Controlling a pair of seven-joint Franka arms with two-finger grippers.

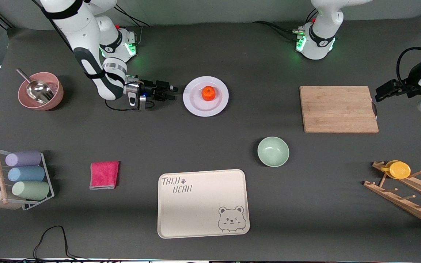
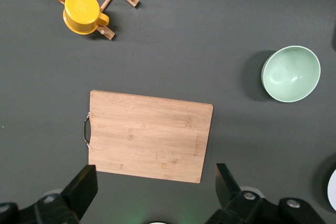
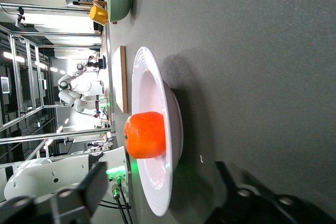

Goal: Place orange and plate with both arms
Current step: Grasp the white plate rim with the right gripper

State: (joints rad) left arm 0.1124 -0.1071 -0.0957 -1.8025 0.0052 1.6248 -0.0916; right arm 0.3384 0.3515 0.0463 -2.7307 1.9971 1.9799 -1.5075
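I see the small bright-orange mandarin (image 1: 208, 93) resting on the glossy round white plate (image 1: 196, 106), right gripper (image 1: 169, 92) low beside its rim, jaws apart for gripping, while the left gripper (image 2: 152, 195), jaws apart, waits above the wooden cutting board (image 2: 149, 136).

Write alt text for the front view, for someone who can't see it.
A small bright orange sits on a round white plate, with the right gripper low beside the plate's rim, open and holding nothing. The left gripper waits open by a wooden cutting board.

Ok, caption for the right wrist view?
Small bright orange sits on round white plate, right hand low beside its rim.
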